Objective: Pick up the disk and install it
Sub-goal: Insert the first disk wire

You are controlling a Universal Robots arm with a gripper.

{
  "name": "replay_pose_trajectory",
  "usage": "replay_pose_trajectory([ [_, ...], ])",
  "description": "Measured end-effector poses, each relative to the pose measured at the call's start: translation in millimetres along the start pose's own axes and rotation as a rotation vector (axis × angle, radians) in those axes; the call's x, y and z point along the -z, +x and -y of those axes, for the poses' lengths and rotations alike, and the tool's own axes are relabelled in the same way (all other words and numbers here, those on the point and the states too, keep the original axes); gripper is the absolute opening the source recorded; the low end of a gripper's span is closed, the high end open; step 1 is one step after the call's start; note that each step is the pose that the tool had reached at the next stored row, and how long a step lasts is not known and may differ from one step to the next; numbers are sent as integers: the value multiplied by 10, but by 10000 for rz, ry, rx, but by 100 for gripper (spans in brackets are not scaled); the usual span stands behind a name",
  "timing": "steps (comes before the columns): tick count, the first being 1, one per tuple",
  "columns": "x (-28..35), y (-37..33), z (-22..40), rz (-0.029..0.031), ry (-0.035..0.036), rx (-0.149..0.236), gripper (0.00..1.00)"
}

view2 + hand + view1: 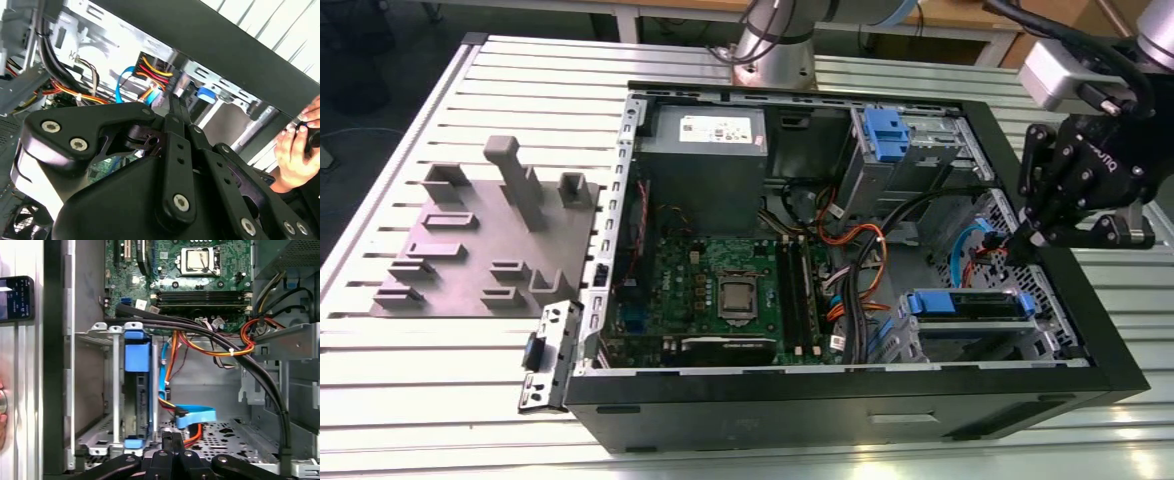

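The disk [970, 305] sits seated in its metal bay [977, 340] at the lower corner of the open computer case [854, 390] on the exterior view's right, blue rails framing it; in the first wrist view the disk [137, 390] shows edge-on, standing in the silver cage with its blue handle outward. Just above that bay hangs the claw [1005, 243], black and angled down into the case beside the blue and orange cables [974, 250], touching nothing that can be made out. In the first wrist view the claw [172, 437] has its fingers pressed together, empty. The arm reaches in from the exterior view's right edge, wrist bent downward over the case wall. The motherboard [720, 290] lies well apart from it, and the case rests on the slatted table [440, 380]. A person's hand [295, 150] shows in the second wrist view beyond the case wall.
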State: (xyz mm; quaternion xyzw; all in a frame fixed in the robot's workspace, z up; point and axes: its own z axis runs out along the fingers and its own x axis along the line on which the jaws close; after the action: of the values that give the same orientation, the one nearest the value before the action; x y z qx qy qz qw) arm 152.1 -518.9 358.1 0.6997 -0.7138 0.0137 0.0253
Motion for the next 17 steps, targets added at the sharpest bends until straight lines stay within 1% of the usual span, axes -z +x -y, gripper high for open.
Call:
replay_pose_trajectory([
  [1, -2, -11, 11, -15, -33, 1, 11],
  [3, -2, -24, 23, -129, -101, 2, 11],
  [4, -2, -25, 25, -167, -114, 2, 11],
  [8, -6, -28, 27, -184, -136, 3, 11],
  [10, -11, -37, 29, -206, -155, 4, 11],
  [11, -15, -45, 31, -215, -162, 4, 18],
  [12, -21, -54, 34, -264, -166, 4, 18],
  [14, -29, -68, 38, -424, -173, 0, 19],
  [15, -33, -76, 41, -494, -179, -1, 25],
  [16, -38, -82, 43, -540, -187, -1, 25],
  [17, -43, -87, 45, -568, -197, -1, 25],
])
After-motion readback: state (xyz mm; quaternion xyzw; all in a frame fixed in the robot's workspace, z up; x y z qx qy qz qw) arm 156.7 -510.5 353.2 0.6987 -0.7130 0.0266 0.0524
